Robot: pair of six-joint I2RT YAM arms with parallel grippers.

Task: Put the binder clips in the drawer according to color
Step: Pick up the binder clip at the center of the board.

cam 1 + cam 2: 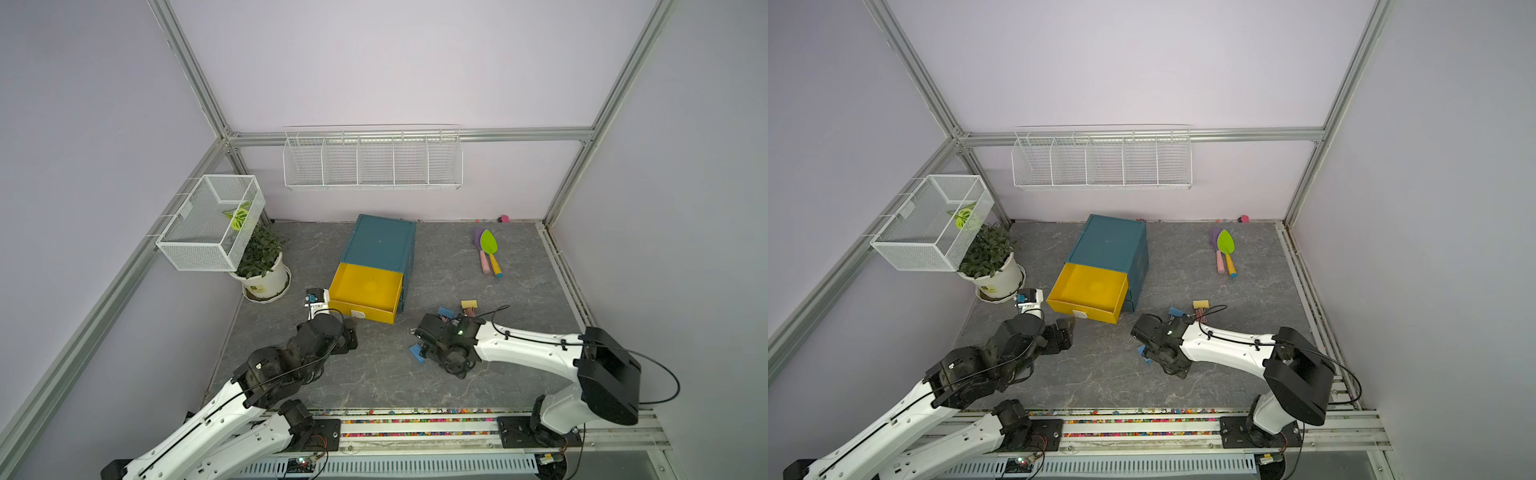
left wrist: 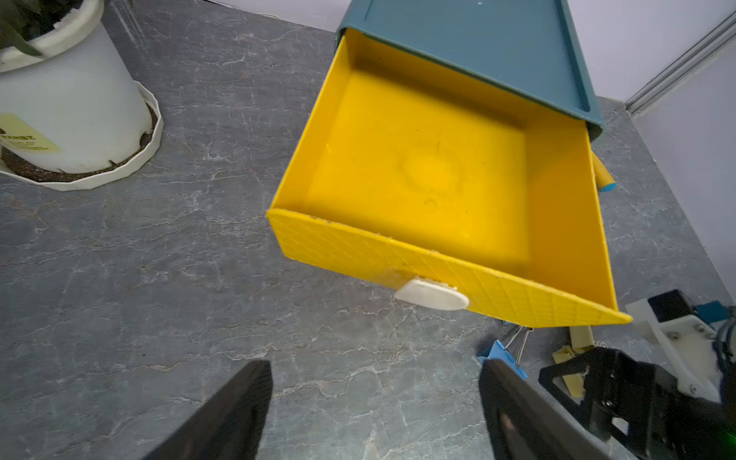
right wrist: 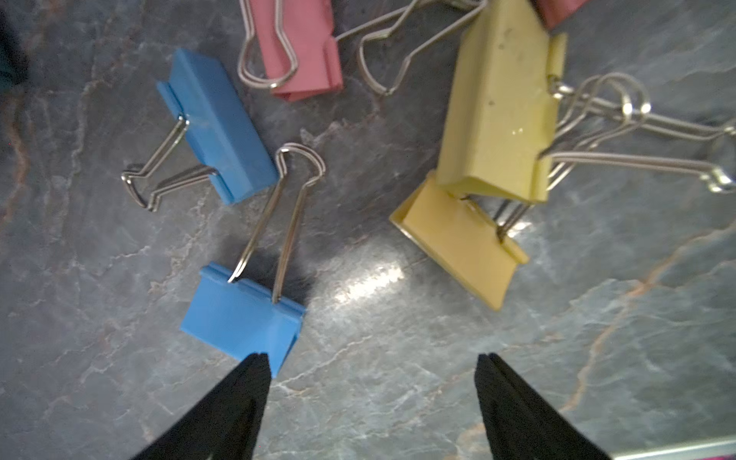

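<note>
1. Grey marbled tabletop point(image 1: 374, 382) sits between lilac walls. A teal cabinet point(image 1: 380, 243) stands mid-table with its yellow drawer point(image 2: 438, 167) open toward the arms.
2. Left arm reaches forward from the near rail, and the left gripper point(image 2: 374, 368) hovers just before the drawer front, facing the white handle tab point(image 2: 432, 295). Its jaws are spread wide with only bare table between them.
3. Right arm stretches low across the table from its base, wrist tipped down over the binder clips point(image 1: 468, 306). These lie on the table just right of the cabinet, outside the drawer.
4. The right gripper point(image 3: 370, 356) has its jaws parted and grasps nothing.
5. The plant pot point(image 2: 71, 99) carries a pale yellow label point(image 2: 28, 137); its print is too blurred to read.
6. One blue clip point(image 3: 239, 318) lies at a fingertip of the right gripper, its corner hidden under the tip; contact cannot be told. A second blue clip point(image 3: 217, 123), a pink clip point(image 3: 302, 47) and two yellow clips point(image 3: 502, 99), one overlapping the other, lie farther ahead.
</note>
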